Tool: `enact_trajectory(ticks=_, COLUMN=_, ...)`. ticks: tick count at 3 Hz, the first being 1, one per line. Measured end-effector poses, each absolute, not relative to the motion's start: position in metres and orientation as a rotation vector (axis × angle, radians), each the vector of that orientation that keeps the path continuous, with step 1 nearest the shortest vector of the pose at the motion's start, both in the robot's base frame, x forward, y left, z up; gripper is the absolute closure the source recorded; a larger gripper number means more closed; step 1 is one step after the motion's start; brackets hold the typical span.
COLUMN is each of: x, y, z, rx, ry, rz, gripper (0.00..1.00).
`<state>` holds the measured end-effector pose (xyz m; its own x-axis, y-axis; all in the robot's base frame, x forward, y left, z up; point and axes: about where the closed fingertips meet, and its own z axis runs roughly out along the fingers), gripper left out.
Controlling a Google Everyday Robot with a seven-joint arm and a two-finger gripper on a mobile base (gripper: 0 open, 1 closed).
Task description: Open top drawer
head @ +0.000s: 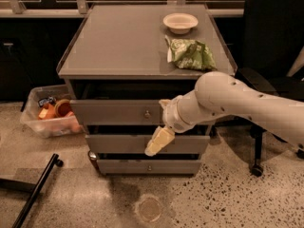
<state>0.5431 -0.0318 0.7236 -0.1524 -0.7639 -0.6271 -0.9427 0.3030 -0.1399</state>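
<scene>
Your gripper (159, 141) sits centre frame, below the knob (147, 113) of the top drawer (114, 112).
Its grip: cannot tell. The bin (34, 123) at left holds orange items (60, 109).

Single camera, set high in front of the cabinet (128, 46), angled downward.
The view faces the cabinet's front and top at moderate range. The arm (237, 101) enters from the right edge. The gripper (156, 144) sits near centre, just below the top drawer (114, 112), over the middle drawer (118, 144). The floor (223, 198) fills the lower frame.
</scene>
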Motion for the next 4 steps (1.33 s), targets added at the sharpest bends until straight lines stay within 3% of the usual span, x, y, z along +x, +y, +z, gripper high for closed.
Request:
enact_trajectory(ticks=2, x=0.565, y=0.029, z=0.716, rx=-1.64, ry=1.762, rz=0.456, gripper=0.0)
enact_trajectory(ticks=4, x=0.568, y=0.029, z=0.711, rx=-1.622, ry=1.789, rz=0.428, gripper=0.0)
